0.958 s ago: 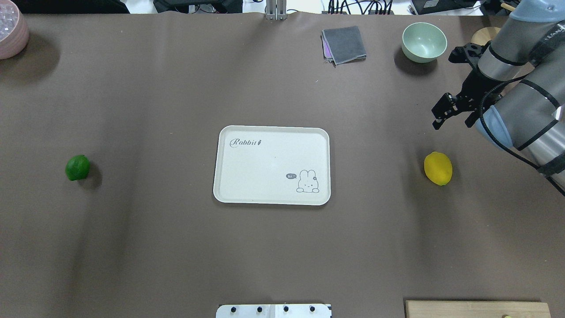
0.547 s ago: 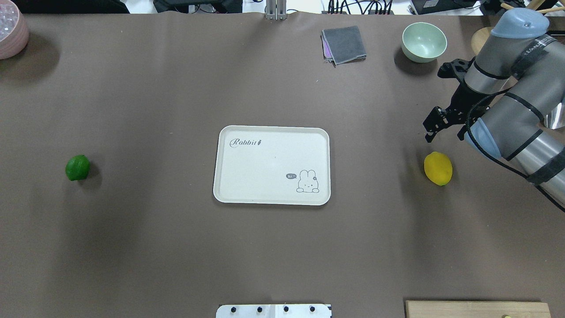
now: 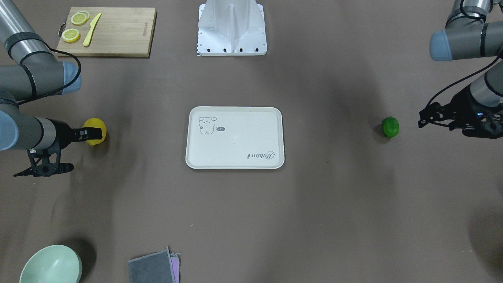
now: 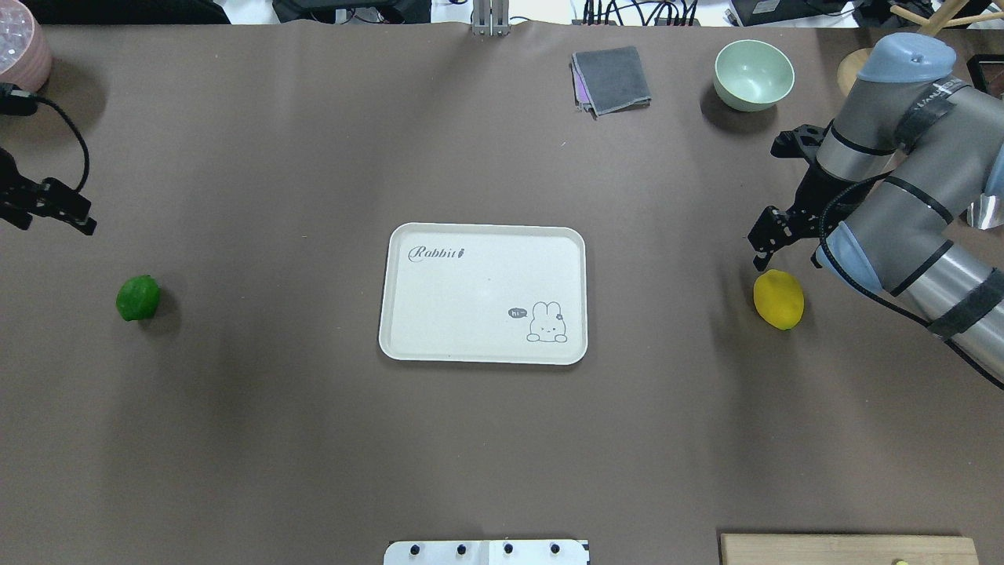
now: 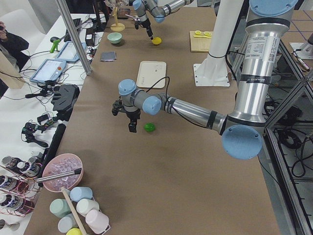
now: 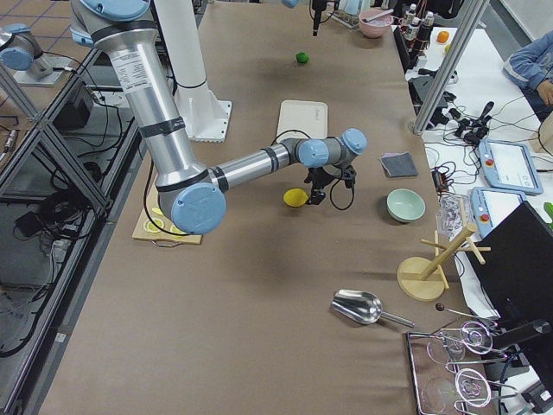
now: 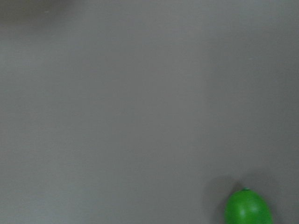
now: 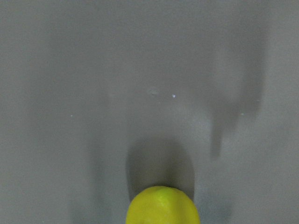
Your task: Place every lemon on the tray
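Right gripper [image 4: 761,251]: hovered by the yellow lemon [image 4: 778,299], which lay well off the tray [image 4: 482,231] on the right arm's side; jaws wide open. Left gripper [image 4: 77,223]: stood near the green lemon [image 4: 138,297], which lay well off the tray's opposite side (jaws likewise wide open). Hazard noted: an off-centre descent could have nudged either oval fruit rolling across the bench [image 4: 314,439].
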Controlling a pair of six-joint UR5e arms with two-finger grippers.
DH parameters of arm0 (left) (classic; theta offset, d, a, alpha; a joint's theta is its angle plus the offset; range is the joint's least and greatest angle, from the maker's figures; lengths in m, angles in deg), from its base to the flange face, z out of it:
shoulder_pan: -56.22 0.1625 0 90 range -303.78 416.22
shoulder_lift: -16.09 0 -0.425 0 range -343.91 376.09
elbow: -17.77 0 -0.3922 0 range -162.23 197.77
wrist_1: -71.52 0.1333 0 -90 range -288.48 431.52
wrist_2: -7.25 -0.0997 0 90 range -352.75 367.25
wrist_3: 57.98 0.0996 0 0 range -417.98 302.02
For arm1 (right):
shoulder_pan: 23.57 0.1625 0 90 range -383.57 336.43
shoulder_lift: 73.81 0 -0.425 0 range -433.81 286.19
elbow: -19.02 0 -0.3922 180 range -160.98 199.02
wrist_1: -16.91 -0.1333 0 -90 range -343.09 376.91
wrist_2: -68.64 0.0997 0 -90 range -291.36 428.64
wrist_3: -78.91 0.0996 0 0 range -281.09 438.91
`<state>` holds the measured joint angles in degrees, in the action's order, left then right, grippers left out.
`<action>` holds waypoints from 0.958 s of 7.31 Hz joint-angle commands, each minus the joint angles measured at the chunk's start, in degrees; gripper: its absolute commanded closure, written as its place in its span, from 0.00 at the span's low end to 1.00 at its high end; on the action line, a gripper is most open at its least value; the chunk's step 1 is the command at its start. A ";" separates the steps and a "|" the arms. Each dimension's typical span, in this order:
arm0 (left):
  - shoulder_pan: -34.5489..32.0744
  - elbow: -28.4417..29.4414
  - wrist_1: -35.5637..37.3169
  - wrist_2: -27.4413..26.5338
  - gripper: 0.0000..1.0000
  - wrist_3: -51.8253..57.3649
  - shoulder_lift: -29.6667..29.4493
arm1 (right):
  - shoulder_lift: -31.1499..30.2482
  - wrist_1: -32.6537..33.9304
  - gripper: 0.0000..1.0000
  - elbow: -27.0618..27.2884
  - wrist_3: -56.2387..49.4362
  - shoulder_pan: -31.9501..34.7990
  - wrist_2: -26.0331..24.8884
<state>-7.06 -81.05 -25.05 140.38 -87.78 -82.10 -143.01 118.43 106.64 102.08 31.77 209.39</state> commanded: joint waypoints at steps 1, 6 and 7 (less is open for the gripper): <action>7.00 0.47 -0.37 1.17 0.03 -8.41 -2.27 | -0.14 0.52 0.03 0.09 -0.14 -1.54 0.06; 8.70 3.63 -1.07 -2.44 0.03 -7.37 -1.57 | -1.63 0.61 0.06 0.26 -2.69 -3.13 -0.03; 8.70 4.33 -1.07 -2.44 0.03 -6.50 -1.48 | -2.07 0.61 0.10 0.26 -2.69 -3.13 -0.03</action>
<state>1.57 -77.53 -26.07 138.19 -95.00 -83.68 -144.52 119.02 106.95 99.79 28.54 209.35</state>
